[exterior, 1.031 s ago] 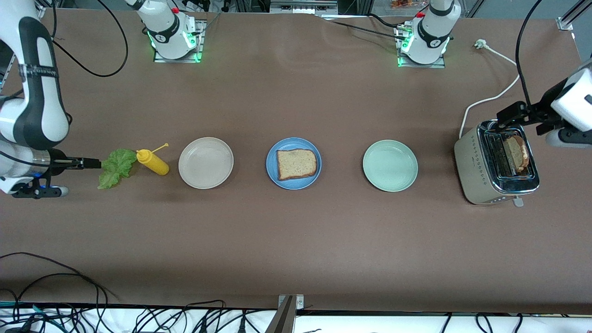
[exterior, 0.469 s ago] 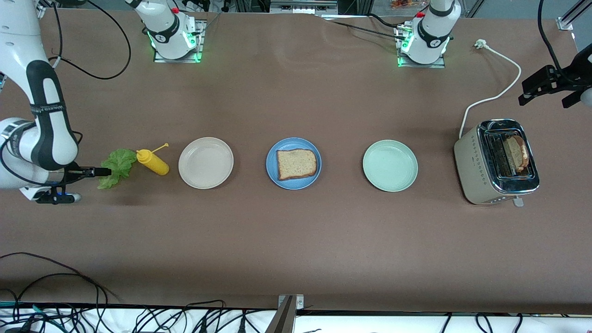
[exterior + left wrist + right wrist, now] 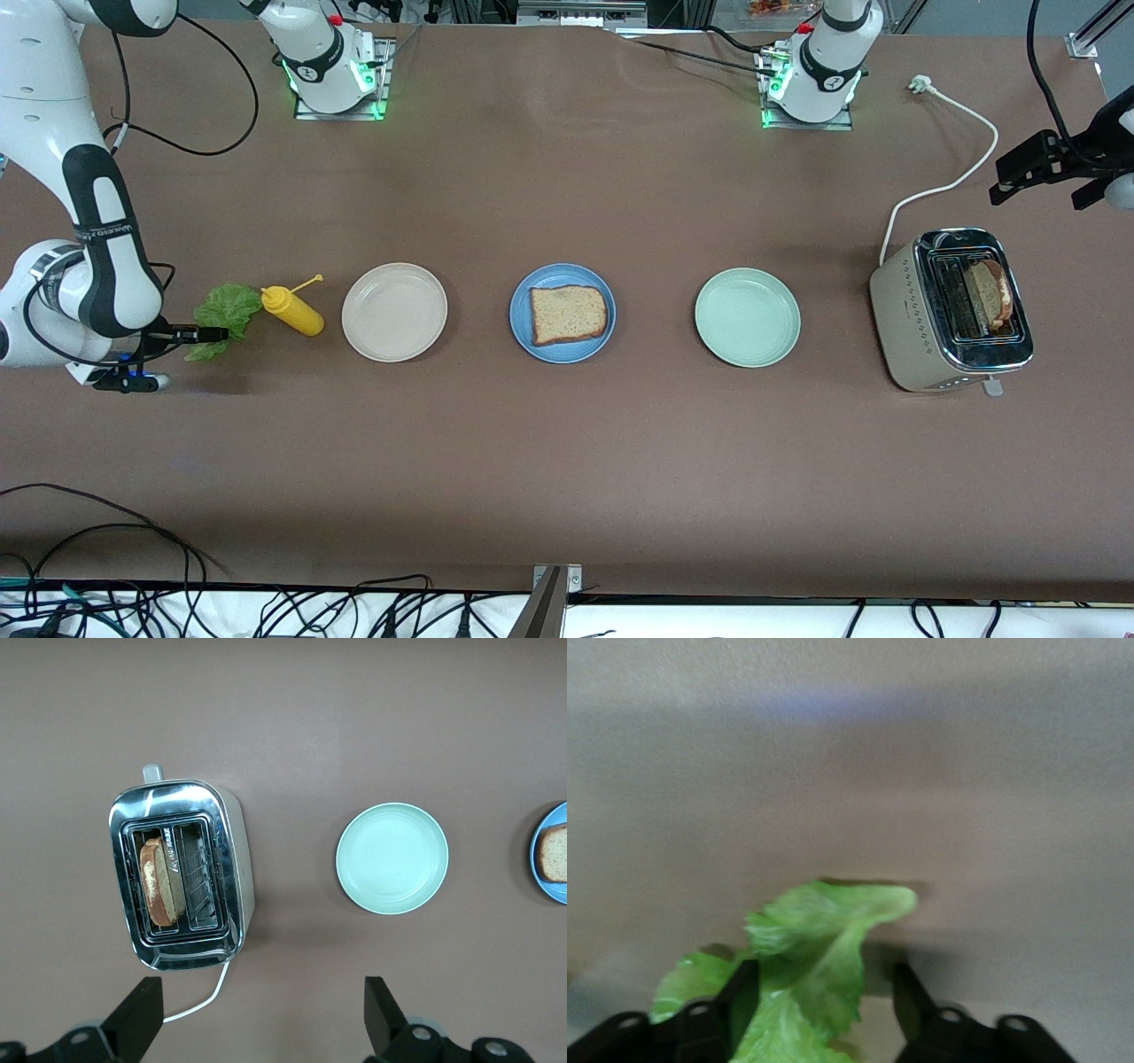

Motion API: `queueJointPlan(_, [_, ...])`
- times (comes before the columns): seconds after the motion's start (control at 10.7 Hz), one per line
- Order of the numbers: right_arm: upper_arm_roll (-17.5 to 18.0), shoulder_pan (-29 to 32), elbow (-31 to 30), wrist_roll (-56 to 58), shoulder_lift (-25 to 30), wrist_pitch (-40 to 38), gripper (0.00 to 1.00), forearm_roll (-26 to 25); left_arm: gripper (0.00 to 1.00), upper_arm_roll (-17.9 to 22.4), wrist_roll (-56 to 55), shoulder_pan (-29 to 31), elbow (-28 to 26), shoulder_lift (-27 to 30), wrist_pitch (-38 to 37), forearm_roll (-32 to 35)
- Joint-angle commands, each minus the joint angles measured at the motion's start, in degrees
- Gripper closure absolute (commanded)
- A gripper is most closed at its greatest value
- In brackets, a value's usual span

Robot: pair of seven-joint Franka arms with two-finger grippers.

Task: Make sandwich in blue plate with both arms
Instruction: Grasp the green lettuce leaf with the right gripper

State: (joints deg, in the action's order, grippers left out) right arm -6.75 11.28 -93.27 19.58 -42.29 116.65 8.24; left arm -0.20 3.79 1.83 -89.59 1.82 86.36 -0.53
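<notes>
Ruffled green lettuce leaf lies on the matte brown bench. Its edge sits between the right pincer's parted fingers, not visibly clamped. The left pincer hangs wide open and empty, above the bench near the toaster.

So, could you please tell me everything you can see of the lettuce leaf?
The lettuce leaf is one bright green, ruffled leaf with curled edges, lying on the brown table at the right arm's end, beside the yellow squeeze bottle, whether touching it I cannot tell. The right gripper is low at the leaf; in the right wrist view the leaf lies between its black fingers, one edge folded upward. The jaws stand apart around it, not yet clamped, and the leaf looks limp and thin.
</notes>
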Motion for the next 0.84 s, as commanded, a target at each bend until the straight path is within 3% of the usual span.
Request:
queueJointPlan(0.0, [0.68, 1.12, 0.63, 2.65, -0.43, -0.37, 0.86, 0.98, 0.00, -0.15, 0.95, 0.28, 0.91, -0.68, -0.06, -1.06])
queueJointPlan(0.19, [0.68, 1.12, 0.98, 2.84, -0.25, -1.76, 0.99, 0.98, 0.00, -0.15, 0.95, 0.10, 1.08, -0.59, -0.06, -1.14])
queueJointPlan(0.75, [0.51, 1.03, 15.55, 2.14, 0.19, -29.69, 1.00, 0.90, 0.00, -0.15, 0.78, 0.10, 3.54, -2.09, 0.03, -1.14])
